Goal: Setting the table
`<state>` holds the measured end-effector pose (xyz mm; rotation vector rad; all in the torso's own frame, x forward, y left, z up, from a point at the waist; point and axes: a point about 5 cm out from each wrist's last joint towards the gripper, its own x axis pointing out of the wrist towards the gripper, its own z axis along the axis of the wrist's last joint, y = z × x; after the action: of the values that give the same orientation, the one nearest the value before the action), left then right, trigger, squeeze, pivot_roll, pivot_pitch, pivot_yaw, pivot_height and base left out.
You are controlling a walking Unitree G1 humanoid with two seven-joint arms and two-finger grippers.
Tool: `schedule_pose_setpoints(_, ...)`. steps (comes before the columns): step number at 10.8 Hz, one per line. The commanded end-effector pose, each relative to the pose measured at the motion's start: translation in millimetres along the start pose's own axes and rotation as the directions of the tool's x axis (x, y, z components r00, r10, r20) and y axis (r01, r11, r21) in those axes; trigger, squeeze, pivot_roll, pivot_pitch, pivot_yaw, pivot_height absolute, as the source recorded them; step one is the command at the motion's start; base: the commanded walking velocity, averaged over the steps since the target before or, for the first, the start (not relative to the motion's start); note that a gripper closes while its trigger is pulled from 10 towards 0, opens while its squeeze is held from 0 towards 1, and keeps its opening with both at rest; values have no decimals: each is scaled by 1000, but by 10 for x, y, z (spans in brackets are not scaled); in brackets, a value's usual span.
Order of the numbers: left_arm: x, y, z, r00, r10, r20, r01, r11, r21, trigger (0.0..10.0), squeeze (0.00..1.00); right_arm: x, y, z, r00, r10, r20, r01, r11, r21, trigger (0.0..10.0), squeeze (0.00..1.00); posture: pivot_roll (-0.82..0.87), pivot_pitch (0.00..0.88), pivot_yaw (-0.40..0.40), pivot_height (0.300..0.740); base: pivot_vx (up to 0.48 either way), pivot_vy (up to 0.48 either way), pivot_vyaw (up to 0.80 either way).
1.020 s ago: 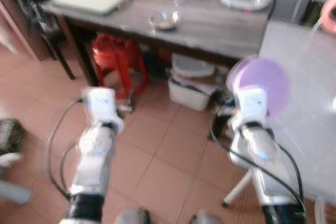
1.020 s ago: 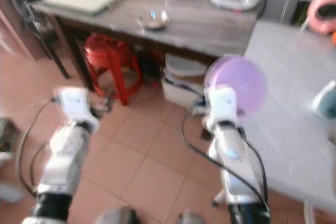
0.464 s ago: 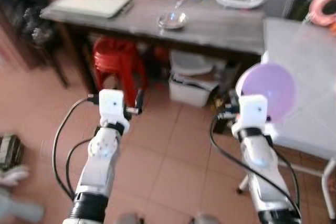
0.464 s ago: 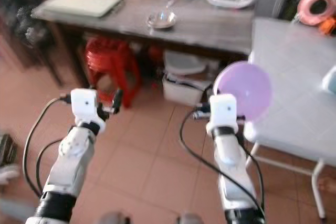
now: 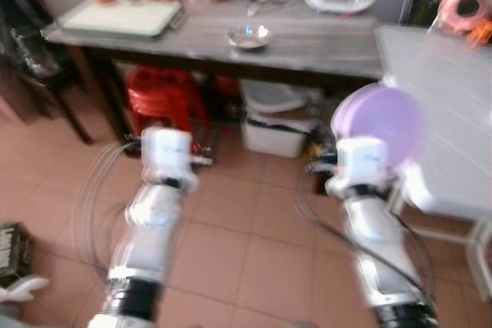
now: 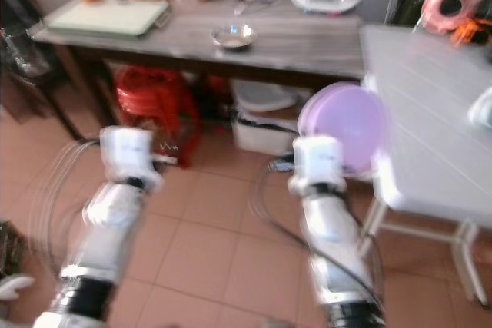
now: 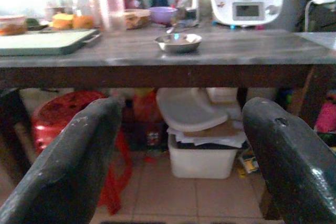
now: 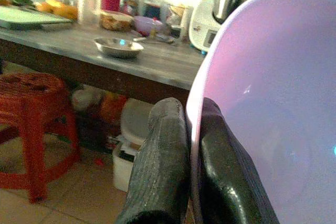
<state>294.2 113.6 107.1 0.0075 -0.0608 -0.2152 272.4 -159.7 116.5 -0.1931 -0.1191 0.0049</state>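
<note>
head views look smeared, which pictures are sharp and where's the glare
Both eye views are motion-blurred, worst on the left arm. Left wrist view is sharper; the metal bowl reads clearly. Right wrist view has bright glare behind the counter, and the purple plate looks soft.

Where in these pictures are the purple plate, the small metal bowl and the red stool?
purple plate point(image 8: 273, 108), right wrist view, on its inner face.
metal bowl point(image 7: 178, 41), left wrist view, on its side wall.
red stool point(image 5: 161, 90), left eye view, on its seat.

one purple plate point(image 5: 384, 124), two claws point(image 7: 178, 145), one steel bowl point(image 5: 249, 35)
</note>
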Motion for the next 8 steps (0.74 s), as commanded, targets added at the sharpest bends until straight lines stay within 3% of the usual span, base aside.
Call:
schedule_pose_setpoints(1, -1, 104, 23, 1000, 17, 10, -18, 999, 31, 10000, 0, 45, 97, 95, 999, 25, 43, -26, 1000, 9, 10000, 0, -44, 0, 22, 740, 480, 0, 0)
schedule_pose_setpoints(8, 91, 29, 151, 999, 16, 43, -16, 1000, -19, 10000, 0, 127, 120, 180, 996, 35, 88, -34, 999, -14, 10000, 0, -49, 0, 28, 740, 480, 0, 0)
